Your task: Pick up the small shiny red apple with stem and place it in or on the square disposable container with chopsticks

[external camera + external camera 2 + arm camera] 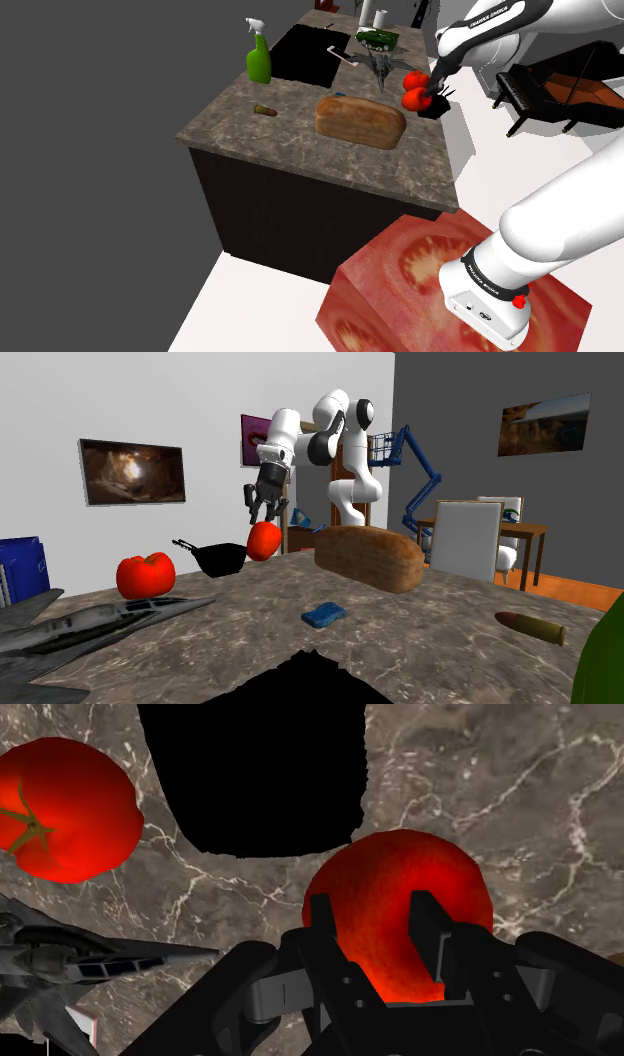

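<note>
Hand (372, 916) clasps apple (390, 864); wrist view shows stalk on tomato (70, 809).

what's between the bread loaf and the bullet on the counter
Nothing: bare counter separates the bread loaf and bullet, seen in the shoulder view.

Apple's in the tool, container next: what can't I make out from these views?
- Black square container: wrist view, drawn flat black, so rim, depth and chopsticks are indistinguishable.
- Shiny red round apple: wrist view, partly covered by the fingers of the tool; no stem discernible.
- Grey toy jet: wrist view, cut off by the frame edge.
</note>
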You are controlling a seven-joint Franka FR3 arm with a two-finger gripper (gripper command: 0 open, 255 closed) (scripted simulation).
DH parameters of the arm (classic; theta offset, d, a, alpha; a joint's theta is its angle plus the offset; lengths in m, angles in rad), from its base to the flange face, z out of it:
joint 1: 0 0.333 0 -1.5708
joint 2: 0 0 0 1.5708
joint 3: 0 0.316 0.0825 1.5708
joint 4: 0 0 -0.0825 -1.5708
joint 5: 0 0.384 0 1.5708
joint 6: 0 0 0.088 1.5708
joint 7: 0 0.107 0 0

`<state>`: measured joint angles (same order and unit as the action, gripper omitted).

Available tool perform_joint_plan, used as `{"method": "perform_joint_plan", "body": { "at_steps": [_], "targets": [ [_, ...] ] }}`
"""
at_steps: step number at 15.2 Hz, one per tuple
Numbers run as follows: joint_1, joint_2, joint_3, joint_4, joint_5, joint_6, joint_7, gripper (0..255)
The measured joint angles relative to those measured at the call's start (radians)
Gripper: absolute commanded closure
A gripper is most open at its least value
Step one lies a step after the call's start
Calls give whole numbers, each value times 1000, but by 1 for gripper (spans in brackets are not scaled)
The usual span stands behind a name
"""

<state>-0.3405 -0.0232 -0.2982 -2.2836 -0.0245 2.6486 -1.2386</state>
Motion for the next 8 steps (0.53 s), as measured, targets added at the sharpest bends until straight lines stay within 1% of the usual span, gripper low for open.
{"method": "perform_joint_plan", "body": {
  "at_steps": [8],
  "targets": [
    [-1, -60, 3, 56, -26, -114, 16, 255]
  ]
}}
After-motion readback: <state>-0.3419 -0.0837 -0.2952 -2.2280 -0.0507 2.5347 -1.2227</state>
